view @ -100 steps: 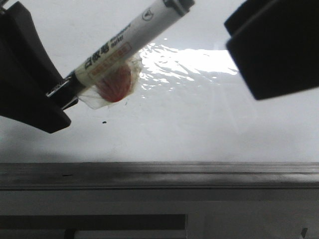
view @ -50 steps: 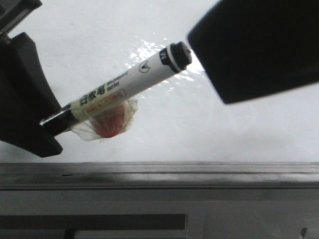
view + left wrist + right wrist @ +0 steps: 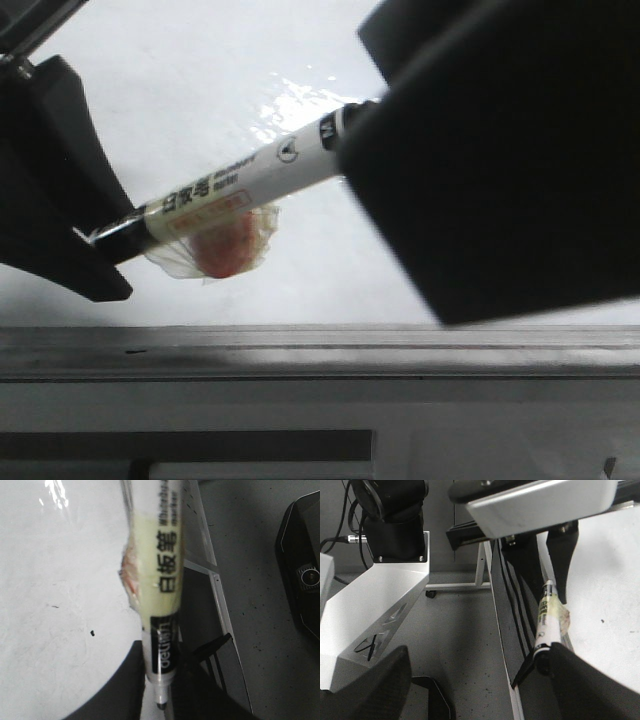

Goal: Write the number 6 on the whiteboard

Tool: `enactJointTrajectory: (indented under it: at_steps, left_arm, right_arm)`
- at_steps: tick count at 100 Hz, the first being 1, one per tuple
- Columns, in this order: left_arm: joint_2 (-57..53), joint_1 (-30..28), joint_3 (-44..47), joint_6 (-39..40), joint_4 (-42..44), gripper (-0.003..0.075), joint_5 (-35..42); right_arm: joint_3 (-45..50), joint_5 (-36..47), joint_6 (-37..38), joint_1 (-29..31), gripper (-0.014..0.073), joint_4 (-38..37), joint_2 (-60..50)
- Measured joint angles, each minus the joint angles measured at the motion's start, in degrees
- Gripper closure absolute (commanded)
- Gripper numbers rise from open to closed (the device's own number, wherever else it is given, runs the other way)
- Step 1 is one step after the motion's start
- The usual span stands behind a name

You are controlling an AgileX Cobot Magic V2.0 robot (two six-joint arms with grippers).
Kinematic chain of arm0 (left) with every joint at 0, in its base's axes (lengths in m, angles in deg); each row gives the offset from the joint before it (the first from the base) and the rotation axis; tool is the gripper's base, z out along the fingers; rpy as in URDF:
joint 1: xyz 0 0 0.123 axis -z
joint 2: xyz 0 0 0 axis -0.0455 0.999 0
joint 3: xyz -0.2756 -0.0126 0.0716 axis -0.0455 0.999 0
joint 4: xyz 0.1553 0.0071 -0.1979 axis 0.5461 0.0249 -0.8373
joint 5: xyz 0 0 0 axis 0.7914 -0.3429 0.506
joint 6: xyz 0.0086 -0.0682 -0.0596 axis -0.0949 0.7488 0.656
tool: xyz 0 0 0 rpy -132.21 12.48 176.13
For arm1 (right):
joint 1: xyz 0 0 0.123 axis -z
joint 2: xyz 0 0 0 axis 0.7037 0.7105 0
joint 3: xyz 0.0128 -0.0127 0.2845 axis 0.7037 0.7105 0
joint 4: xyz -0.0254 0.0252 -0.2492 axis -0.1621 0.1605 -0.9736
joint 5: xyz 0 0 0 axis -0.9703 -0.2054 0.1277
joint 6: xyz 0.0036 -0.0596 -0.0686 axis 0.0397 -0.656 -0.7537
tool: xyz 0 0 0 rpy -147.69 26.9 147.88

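- Left black gripper (image 3: 95, 255) is clamped on a white cylindrical whiteboard marker (image 3: 235, 190), which slants toward 2 o'clock above the glossy white whiteboard (image 3: 180, 80).
- Right black gripper (image 3: 345, 160) meets the marker's black cap end; its opening cannot be told.
- No number 6 is visible on the whiteboard.

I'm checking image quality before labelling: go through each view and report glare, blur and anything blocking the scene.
Front view: glare streaks the whiteboard above the marker; the right tool is a dark mass hiding much of the board. Left wrist view: the marker is close and soft-focused. Right wrist view: sharper, with dark blurred fingers low in frame.
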Motion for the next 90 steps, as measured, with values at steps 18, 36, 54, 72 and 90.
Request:
enactJointTrajectory:
  at_steps: [18, 36, 54, 72, 90]
  left_arm:
    - [0.00, 0.00, 0.00, -0.14, 0.51, 0.0739, -0.11]
    - [0.16, -0.13, 0.00, -0.14, 1.29, 0.0739, -0.50]
    - [0.16, -0.13, 0.00, -0.14, 1.03, 0.0739, -0.47]
    - [0.16, -0.13, 0.00, -0.17, 0.91, 0.0739, -0.26]
    - [0.16, -0.13, 0.00, -0.17, 1.23, 0.0739, 0.49]
  right_arm:
    - [0.00, 0.56, -0.14, -0.63, 0.0065, -0.13, 1.62]
    - [0.00, 1.18, -0.34, -0.86, 0.0066, -0.13, 2.70]
    - [0.00, 1.60, -0.34, -0.86, 0.0066, 0.48, 2.75]
    - [0.00, 2.74, -0.34, -0.86, 0.0066, 0.61, 2.97]
    - [0.00, 3.78, -0.34, -0.86, 0.0066, 2.09, 2.97]
